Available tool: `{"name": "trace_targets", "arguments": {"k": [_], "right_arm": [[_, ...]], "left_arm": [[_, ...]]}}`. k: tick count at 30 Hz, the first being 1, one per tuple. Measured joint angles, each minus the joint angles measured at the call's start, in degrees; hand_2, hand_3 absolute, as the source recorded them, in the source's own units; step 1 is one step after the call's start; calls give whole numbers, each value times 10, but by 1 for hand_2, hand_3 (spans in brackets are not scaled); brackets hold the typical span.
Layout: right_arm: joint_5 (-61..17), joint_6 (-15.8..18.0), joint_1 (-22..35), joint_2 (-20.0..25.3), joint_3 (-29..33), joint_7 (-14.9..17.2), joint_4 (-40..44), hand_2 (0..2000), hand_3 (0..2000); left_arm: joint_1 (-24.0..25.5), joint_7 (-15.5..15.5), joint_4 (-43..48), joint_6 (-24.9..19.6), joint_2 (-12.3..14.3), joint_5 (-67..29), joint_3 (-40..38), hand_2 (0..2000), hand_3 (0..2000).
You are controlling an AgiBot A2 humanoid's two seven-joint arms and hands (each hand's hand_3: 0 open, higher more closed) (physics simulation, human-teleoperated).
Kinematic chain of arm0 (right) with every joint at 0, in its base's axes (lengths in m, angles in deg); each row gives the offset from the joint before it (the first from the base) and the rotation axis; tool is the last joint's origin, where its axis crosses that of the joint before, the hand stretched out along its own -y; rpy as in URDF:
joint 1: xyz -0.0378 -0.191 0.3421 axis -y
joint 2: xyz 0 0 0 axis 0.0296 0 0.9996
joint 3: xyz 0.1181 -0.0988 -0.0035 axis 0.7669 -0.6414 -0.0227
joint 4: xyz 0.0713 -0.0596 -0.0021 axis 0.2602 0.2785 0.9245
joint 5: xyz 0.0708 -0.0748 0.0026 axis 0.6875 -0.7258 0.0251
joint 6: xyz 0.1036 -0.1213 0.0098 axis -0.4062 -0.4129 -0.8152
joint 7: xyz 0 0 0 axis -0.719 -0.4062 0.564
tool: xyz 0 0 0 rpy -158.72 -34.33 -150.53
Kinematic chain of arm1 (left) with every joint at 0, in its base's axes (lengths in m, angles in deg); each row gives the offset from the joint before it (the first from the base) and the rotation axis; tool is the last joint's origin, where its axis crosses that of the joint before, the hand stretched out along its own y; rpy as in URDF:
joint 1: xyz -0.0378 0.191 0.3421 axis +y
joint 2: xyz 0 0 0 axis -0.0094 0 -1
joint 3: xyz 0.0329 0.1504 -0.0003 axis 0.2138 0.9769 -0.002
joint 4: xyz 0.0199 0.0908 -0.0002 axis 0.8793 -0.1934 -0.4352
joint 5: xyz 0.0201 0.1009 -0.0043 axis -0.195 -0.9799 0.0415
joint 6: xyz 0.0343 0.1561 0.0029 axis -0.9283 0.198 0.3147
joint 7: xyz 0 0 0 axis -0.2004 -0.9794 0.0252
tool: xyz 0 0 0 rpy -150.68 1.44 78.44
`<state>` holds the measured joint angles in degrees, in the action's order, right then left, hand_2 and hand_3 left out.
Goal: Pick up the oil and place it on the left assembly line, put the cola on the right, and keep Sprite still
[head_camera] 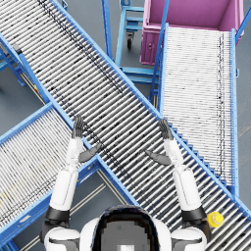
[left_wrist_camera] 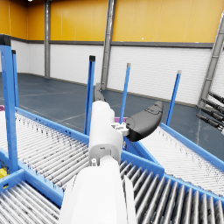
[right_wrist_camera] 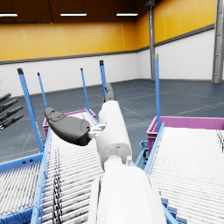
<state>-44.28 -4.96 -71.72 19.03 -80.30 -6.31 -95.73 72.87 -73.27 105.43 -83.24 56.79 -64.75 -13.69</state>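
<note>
Head view: right assembly line (head_camera: 196,78) meets purple bin (head_camera: 149,49); grey floor (head_camera: 86,19) beyond.

Three roller conveyors (head_camera: 29,152) (head_camera: 98,83) (head_camera: 196,88), two purple bins (right_wrist_camera: 188,123) (right_wrist_camera: 89,113), two hands (head_camera: 81,142) (head_camera: 166,144), and one yellow-topped item (head_camera: 214,219) well behind the right fingers (head_camera: 164,128).

Magenta plastic bin (head_camera: 149,49) well ahead of the right hand (head_camera: 165,142); blue metal wheeled frame (head_camera: 131,22) just beside the bin.

A small round yellow thing (head_camera: 214,219), seen from right above, sits on the grey rollers of the long middle belt (head_camera: 112,108), close to the belt's blue side rail.
</note>
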Motion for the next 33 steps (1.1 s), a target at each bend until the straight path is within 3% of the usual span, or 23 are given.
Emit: {"name": "trace_targets", "arguments": {"k": [33], "right_arm": [[0, 0, 0, 0, 0, 0, 0, 0, 0]], "left_arm": [[0, 0, 0, 0, 0, 0, 0, 0, 0]]}}
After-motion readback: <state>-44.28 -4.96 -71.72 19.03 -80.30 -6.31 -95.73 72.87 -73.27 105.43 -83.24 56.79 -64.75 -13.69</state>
